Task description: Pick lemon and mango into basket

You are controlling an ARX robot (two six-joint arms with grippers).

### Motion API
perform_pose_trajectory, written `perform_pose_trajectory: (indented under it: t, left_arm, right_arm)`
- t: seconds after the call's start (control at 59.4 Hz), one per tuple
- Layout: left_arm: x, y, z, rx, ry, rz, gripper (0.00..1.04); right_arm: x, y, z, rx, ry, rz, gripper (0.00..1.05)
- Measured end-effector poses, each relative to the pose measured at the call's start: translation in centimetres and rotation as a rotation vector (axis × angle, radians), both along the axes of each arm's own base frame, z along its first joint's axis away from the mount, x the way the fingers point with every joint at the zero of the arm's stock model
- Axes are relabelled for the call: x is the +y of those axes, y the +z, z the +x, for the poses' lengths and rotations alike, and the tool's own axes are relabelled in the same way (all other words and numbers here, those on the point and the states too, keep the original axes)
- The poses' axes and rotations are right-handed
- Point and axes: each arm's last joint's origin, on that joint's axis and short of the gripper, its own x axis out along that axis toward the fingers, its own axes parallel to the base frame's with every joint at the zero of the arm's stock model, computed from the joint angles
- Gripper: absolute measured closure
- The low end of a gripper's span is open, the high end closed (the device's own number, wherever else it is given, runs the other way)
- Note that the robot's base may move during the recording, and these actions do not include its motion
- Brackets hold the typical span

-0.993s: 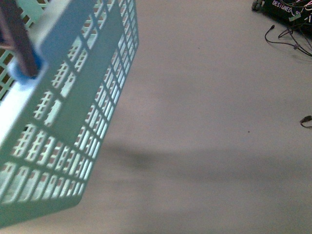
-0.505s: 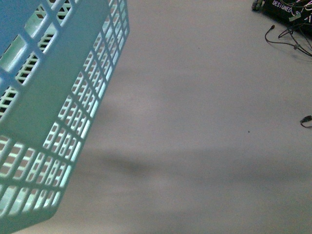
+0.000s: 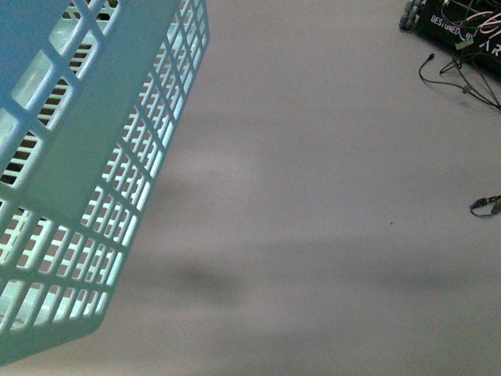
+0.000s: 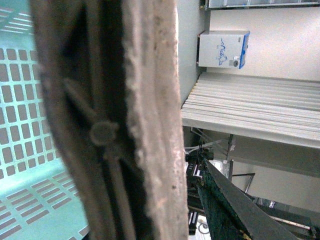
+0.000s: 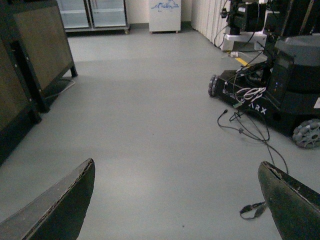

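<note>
Grey floor (image 3: 329,157) fills our front view, with the turquoise basket (image 3: 86,157) hanging tilted at its left edge. Our right tool (image 5: 176,167) stands fingers wide apart near a black wheeled base (image 5: 287,85). Whether our left tool (image 4: 215,202) is clamped, we cannot tell; the basket's brown handle (image 4: 115,125) blocks its camera.

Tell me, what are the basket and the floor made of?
Basket: looks like moulded plastic, turquoise and smooth, with even slots in its walls. Floor: grey, smooth, seamless and faintly shiny, perhaps painted concrete or vinyl; I cannot tell which.
</note>
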Motion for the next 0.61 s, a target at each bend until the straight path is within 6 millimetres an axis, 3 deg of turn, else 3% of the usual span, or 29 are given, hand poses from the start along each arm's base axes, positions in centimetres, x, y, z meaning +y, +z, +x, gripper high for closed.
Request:
perform_pose_trajectory:
  t: [0.606]
  left_arm:
    - [0.0,0.01,0.0,0.0,0.0,0.0,0.76]
  right_arm:
    - [0.0,0.0,0.0,0.0,0.0,0.0,0.09]
